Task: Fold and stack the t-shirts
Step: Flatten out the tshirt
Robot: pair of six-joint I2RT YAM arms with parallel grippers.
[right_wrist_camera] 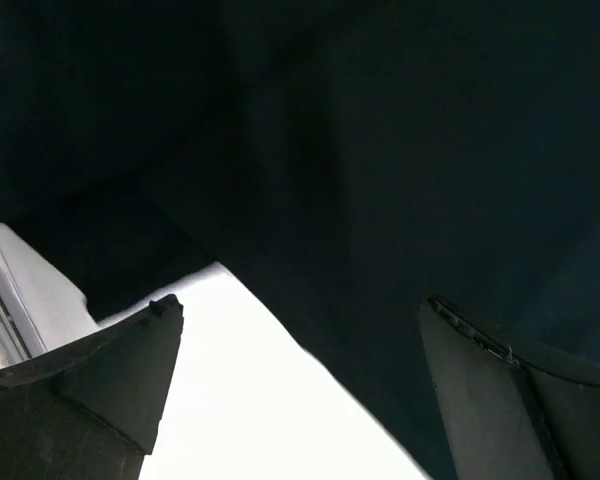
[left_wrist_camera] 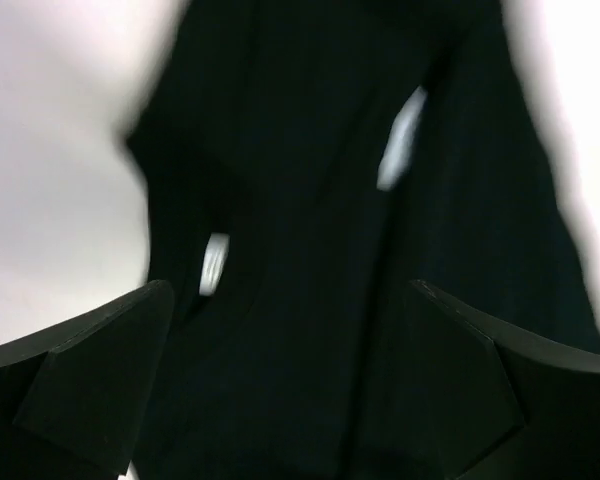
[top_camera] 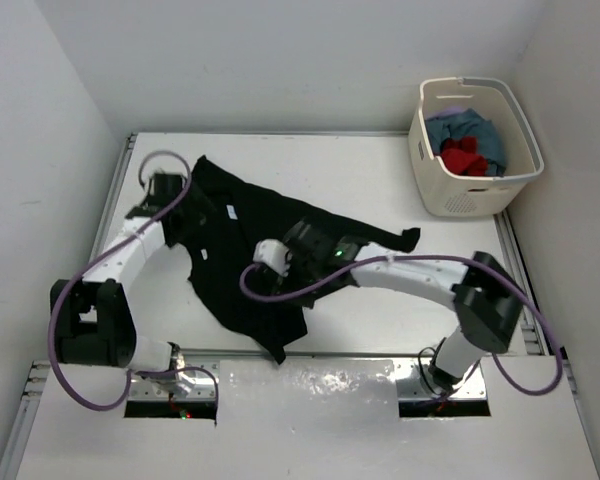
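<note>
Left gripper (left_wrist_camera: 290,288): jaws stand wide apart with nothing clamped between them. Its fingers (left_wrist_camera: 110,345) hang over the black t-shirt (top_camera: 242,215), and dark cloth fills the gap and most of the left wrist view. Two pale tags (left_wrist_camera: 400,150) show on the fabric ahead, too blurred to read. The fingertips do not touch the cloth. Right gripper (right_wrist_camera: 302,302): jaws likewise spread wide, holding nothing. Black cloth lies ahead of and above the fingers, and a hem edge runs on a slant across bare white table (top_camera: 380,180) between them. In the overhead view the black t-shirt lies unfolded and rumpled on the table. It runs from the far left, where the left arm reaches over it, down to a corner at the near edge. One piece stretches right past the right arm's wrist, which is over the middle of the garment. Well apart, at the far right corner, stands the cream basket (top_camera: 460,195), which holds a teal-blue t-shirt (top_camera: 477,128) with a red t-shirt (top_camera: 462,158) bunched on it.
</note>
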